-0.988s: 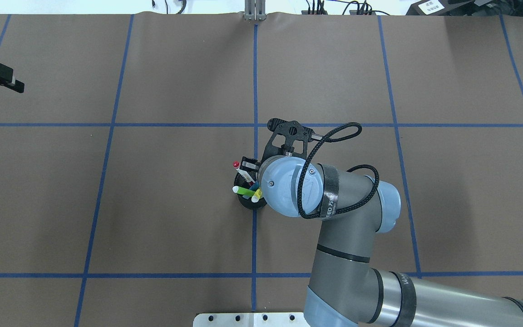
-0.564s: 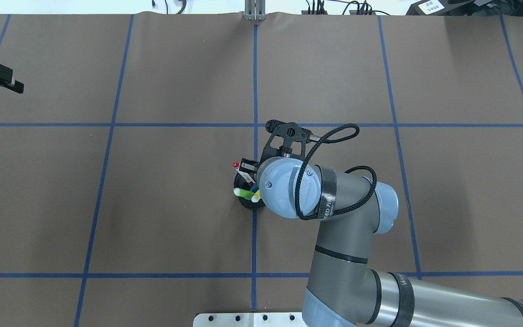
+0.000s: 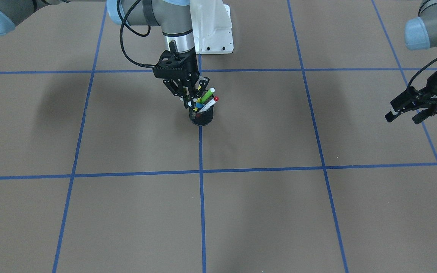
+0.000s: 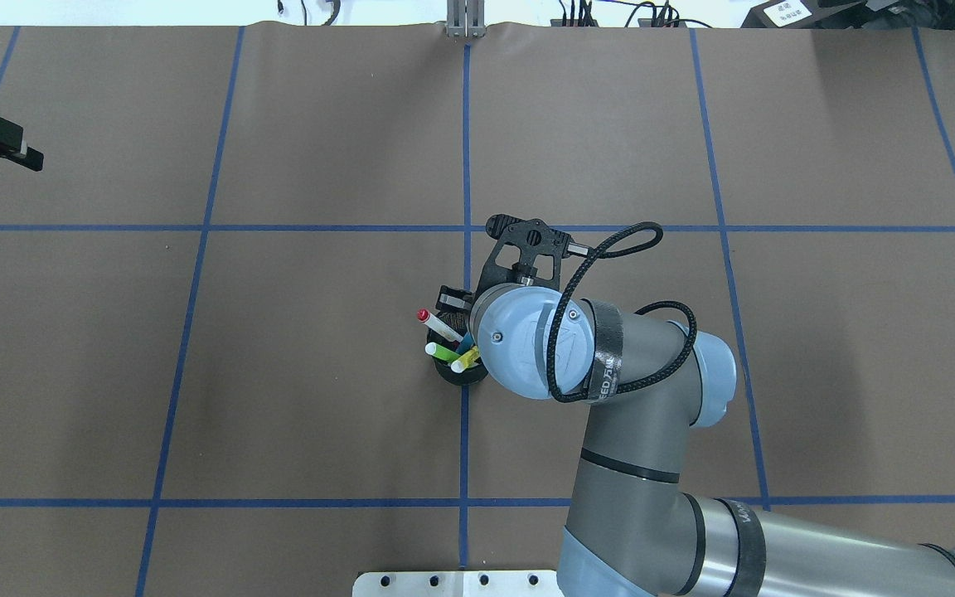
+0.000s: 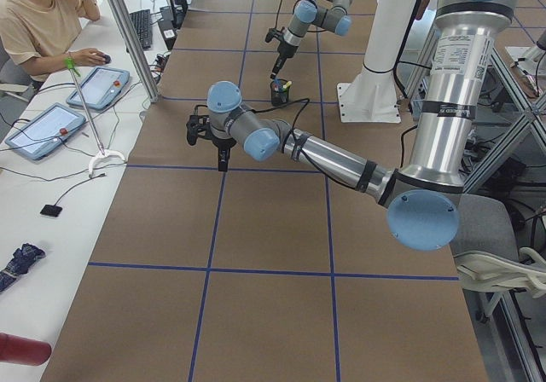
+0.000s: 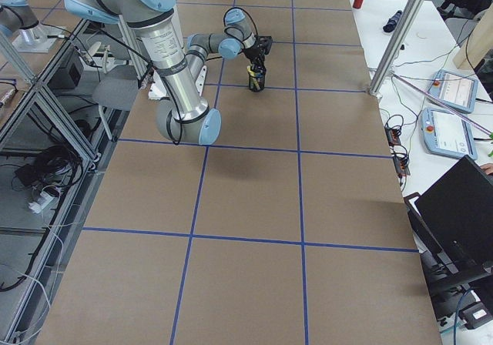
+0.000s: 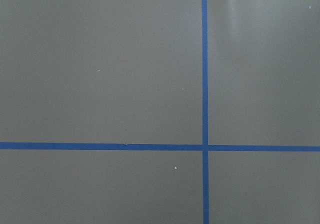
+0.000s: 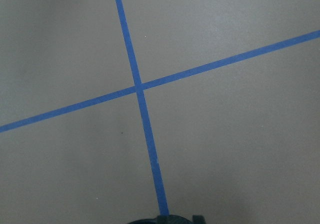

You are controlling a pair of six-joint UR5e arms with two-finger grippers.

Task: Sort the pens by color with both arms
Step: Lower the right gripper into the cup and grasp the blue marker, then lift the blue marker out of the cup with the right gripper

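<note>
A black mesh cup (image 3: 201,115) stands on the centre tape line, and the pens lean out of it. In the front view I make out the lime green pen (image 3: 207,94) and the white pen with a red cap (image 3: 211,102). From overhead, the red-capped pen (image 4: 436,325), green pen (image 4: 443,352), yellow pen (image 4: 467,358) and blue pen (image 4: 466,342) all show in the cup (image 4: 454,375). My right gripper (image 3: 190,99) reaches down into the cup's mouth among the pens. Whether it clamps one is hidden. My left gripper (image 3: 404,115) hovers open and empty far off to the side.
Brown paper with a blue tape grid (image 4: 466,166) covers the table. The white base pedestal (image 3: 212,34) stands behind the cup. A person (image 5: 38,24) sits at a side table with tablets (image 5: 98,88), beyond the table's long edge.
The red-capped pen has tipped away from the right gripper's finger and leans further out of the cup. The yellow pen has shifted a little. The left arm has not moved.
</note>
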